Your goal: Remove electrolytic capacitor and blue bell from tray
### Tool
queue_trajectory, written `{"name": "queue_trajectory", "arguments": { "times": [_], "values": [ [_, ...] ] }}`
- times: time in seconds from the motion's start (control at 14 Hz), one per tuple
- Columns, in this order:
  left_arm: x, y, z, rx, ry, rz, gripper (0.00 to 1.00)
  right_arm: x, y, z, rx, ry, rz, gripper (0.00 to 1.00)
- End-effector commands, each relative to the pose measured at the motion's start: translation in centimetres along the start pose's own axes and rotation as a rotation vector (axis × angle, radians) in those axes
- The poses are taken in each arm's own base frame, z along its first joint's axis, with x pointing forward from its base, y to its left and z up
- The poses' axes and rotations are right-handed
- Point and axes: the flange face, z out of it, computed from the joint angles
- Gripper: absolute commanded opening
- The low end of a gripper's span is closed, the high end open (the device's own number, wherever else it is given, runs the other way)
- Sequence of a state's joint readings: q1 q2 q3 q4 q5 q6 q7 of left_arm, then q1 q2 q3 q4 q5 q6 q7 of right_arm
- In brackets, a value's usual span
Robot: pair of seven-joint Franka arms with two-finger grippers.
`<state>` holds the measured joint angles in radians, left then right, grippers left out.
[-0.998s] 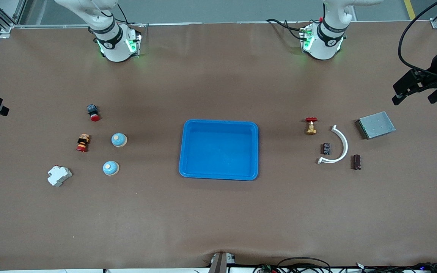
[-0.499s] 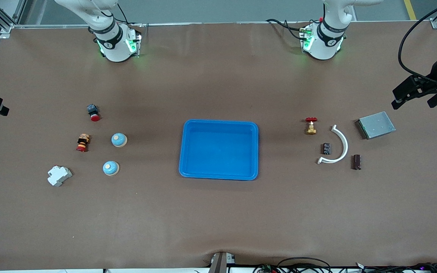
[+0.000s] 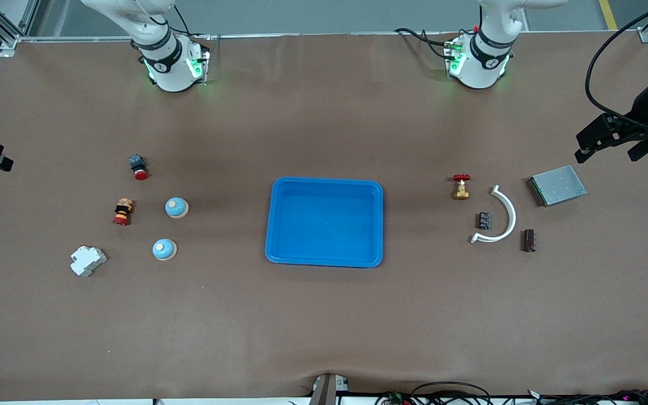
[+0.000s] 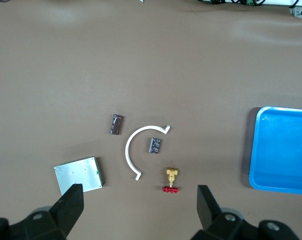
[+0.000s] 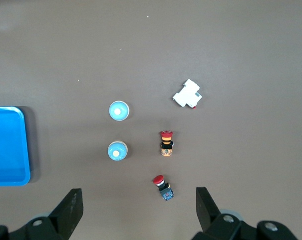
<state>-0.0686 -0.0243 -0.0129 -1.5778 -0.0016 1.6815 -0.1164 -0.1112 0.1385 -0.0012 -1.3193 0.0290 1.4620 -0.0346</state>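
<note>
Two capacitors, a black one [image 3: 484, 220] inside a white curved strip [image 3: 501, 216] and a brown one [image 3: 528, 240] just beside it, lie toward the left arm's end; two blue bells [image 3: 176, 207] [image 3: 163, 249] lie toward the right arm's end. Between them sits a blue tray [image 3: 379, 225]. Left gripper [image 4: 140, 209] hangs spread wide over the capacitors, right gripper [image 5: 139, 207] spread wide over the bells.

Front view: high, across the tabletop [image 3: 324, 326], facing both arm bases, whole surface in frame. Both wrist views: high up, looking straight down. Blue tray [image 3: 324, 221] shared by all three [image 4: 280, 150] [image 5: 8, 145]. Left wrist covers the white arc [image 4: 141, 150]; right wrist covers the two bells [image 5: 118, 130].
</note>
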Motion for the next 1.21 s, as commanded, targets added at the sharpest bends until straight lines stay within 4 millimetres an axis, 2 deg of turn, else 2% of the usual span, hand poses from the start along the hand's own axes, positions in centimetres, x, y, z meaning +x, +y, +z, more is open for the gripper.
{"name": "queue_trajectory", "arguments": {
  "times": [0.0, 0.36, 1.14],
  "values": [
    [0.31, -0.42, -0.73, -0.006, -0.001, 0.008, 1.00, -0.71, 0.05, -0.62, 0.010, 0.009, -0.010, 1.00],
    [0.40, 0.09, -0.24, -0.005, -0.009, 0.014, 1.00, -0.76, 0.03, -0.70, 0.012, 0.010, -0.010, 1.00],
    [0.66, -0.33, -0.06, 0.004, -0.006, 0.009, 1.00, -1.11, 0.09, -0.58, 0.012, 0.006, -0.008, 1.00]
  ]
}}
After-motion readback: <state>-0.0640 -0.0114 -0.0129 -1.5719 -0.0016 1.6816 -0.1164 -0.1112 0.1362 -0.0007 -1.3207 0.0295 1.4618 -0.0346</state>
